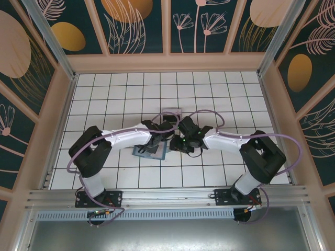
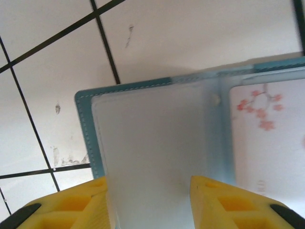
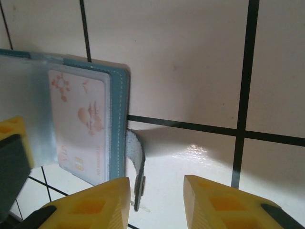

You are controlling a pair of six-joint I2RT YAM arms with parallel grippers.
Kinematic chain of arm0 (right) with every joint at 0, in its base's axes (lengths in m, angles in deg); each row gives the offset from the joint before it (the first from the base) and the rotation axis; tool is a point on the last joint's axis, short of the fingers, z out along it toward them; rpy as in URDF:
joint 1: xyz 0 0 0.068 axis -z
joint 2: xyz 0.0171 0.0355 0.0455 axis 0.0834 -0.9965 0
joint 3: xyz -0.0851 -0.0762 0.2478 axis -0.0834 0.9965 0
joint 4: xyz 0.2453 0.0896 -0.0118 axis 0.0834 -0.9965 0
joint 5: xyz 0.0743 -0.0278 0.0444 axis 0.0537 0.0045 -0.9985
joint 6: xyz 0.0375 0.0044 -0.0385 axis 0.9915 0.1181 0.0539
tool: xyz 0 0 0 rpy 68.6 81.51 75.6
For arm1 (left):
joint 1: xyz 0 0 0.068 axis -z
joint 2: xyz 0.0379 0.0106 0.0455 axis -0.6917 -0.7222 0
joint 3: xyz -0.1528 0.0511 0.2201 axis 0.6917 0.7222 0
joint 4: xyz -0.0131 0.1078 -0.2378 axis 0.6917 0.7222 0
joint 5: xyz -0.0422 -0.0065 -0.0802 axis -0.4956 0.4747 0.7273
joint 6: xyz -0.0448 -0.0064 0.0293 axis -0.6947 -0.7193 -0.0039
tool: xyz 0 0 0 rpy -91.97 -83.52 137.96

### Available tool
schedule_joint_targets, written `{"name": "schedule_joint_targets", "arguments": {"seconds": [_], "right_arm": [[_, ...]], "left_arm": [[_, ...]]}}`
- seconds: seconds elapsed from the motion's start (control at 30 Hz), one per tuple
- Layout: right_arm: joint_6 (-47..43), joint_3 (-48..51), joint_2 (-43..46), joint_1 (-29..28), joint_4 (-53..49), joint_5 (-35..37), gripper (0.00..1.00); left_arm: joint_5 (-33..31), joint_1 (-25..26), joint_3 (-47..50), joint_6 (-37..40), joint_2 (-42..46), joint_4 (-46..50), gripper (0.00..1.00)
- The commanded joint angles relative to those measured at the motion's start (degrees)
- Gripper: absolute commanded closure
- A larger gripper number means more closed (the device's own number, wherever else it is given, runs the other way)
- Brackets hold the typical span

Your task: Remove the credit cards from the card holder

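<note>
The card holder (image 1: pixel 151 152) is lying open and flat on the tiled table (image 1: pixel 209 94), its long axis running left to right and a pink-printed card (image 2: pixel 267 143) sitting in one clear sleeve. The left gripper (image 2: pixel 148 186) is hanging with fingers parted over the empty sleeve. The right gripper (image 3: pixel 156 183) is standing parted over bare tile just beside the holder's edge, with the strap (image 3: pixel 138 167) lying near one finger (image 3: pixel 95 205).

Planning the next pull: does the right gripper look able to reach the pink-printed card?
Likely yes, after a small shift: the right gripper hangs open beside the card holder, nothing between it and the credit card, though a clear sleeve covers the card.
</note>
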Motion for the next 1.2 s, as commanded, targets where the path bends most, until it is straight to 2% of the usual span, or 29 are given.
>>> {"name": "schedule_joint_targets", "arguments": {"seconds": [0.0, 0.1, 0.33, 0.53, 0.7, 0.87, 1.03, 1.17], "right_arm": [[0.79, -1.34, -1.55, -0.28, 1.32, -0.63, 0.66], [0.86, -1.56, -2.2, -0.28, 1.76, -0.75, 0.7], [0.28, -2.47, -3.14, -0.12, 1.1, -0.01, 0.9], [-1.59, -3.74, -3.48, 1.26, -2.34, 2.66, 0.94], [-3.47, -6.11, -3.14, 1.68, -7.15, 5.77, 0.92], [-3.69, -7.76, -1.66, 1.75, -9.61, 6.65, 0.8], [-3.42, -9.41, 0.35, 1.74, -11.98, 8.4, 0.73], [-3.34, -11.01, 1.24, 1.68, -13.07, 8.57, 0.72]], "left_arm": [[2.91, -2.68, 3.25, 2.52, 3.33, -3.5, 0.55], [5.75, -4.58, 5.93, 3.6, 5.8, -6.5, 0.55], [9.26, -6.69, 9.56, 4.36, 6.9, -9.85, 0.56], [12.66, -6.69, 12.04, 3.42, 8.99, -11.46, 0.58], [9.88, -6.86, 11.46, 1.99, 11.23, -9.94, 0.6], [8.85, -7.04, 8.7, 1.79, 12.96, -8.86, 0.61], [13.51, -7.31, 5.14, 1.07, 15.04, -12.1, 0.63], [22.23, -7.61, 6.37, -1.96, 16.2, -19.8, 0.65]]}}
